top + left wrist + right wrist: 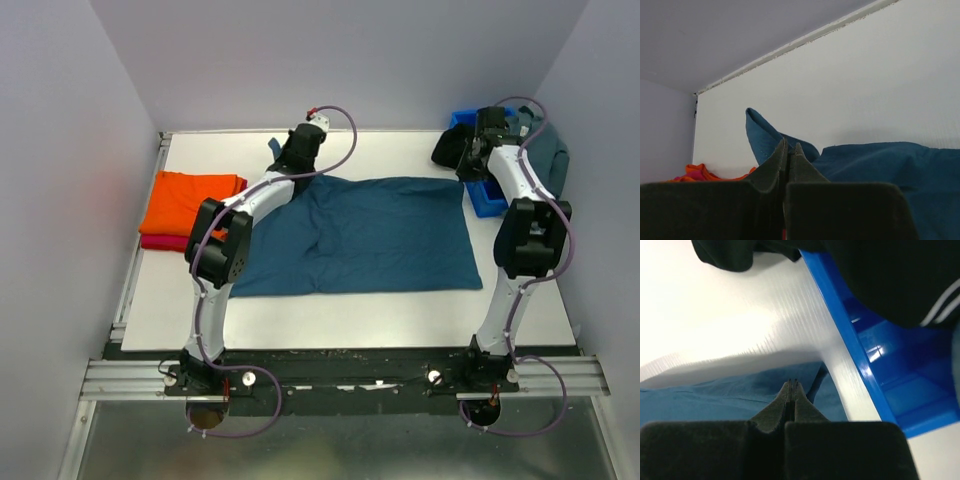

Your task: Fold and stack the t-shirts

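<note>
Left tool (790,145), right tool (792,382) pressed together beside teal t-shirt (370,235); white stripes on black cloth (890,275) wrist-view only.

Visible are a teal blue t-shirt (380,240), orange t-shirt (190,198), crimson t-shirt (160,242), black t-shirt (452,148) and blue bin (488,197).

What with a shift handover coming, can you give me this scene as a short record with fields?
stack: orange shirt folded on top of red shirt, left side of table
in work: teal shirt spread out mid-table, a flap standing up at its far left corner
left tool: shut, at that far left corner; grip on cloth unclear
right tool: shut, at the far right corner; grip unclear
waiting: black garment and grey-blue garment draped over blue bin, far right
</note>
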You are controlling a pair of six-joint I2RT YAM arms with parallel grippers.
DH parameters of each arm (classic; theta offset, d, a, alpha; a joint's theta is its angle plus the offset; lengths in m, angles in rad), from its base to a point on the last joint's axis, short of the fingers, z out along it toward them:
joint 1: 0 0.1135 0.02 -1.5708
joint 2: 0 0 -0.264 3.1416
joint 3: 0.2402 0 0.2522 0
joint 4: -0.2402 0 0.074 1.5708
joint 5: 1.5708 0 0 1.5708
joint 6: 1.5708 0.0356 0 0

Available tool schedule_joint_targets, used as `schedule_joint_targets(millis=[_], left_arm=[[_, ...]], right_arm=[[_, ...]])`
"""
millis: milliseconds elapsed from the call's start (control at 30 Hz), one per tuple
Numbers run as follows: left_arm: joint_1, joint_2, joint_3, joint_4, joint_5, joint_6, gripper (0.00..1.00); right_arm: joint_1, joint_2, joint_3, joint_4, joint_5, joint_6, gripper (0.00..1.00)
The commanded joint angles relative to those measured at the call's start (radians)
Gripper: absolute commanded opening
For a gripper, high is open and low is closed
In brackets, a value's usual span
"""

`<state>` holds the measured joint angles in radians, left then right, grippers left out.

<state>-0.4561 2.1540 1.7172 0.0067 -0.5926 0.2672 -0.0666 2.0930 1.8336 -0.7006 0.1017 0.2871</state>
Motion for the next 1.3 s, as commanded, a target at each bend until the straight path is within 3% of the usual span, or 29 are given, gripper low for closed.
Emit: schedule_joint_targets(millis=[0, 633, 1267], left_arm=[[-0.023, -0.089, -0.059, 0.047, -0.093, 0.041, 0.00], [-0.144, -0.293, -0.280, 0.050, -0.288, 0.070, 0.00], [-0.222, -0.387, -0.352, -0.005, -0.509, 0.121, 0.00]], right_arm=[[-0.016, -0.073, -0.080, 0.015, 0.030, 0.021, 0.01], [-0.022, -0.246, -0.296, 0.015, 0.118, 0.066, 0.01], [-0.024, -0.280, -0.366, 0.003, 0.148, 0.103, 0.01]])
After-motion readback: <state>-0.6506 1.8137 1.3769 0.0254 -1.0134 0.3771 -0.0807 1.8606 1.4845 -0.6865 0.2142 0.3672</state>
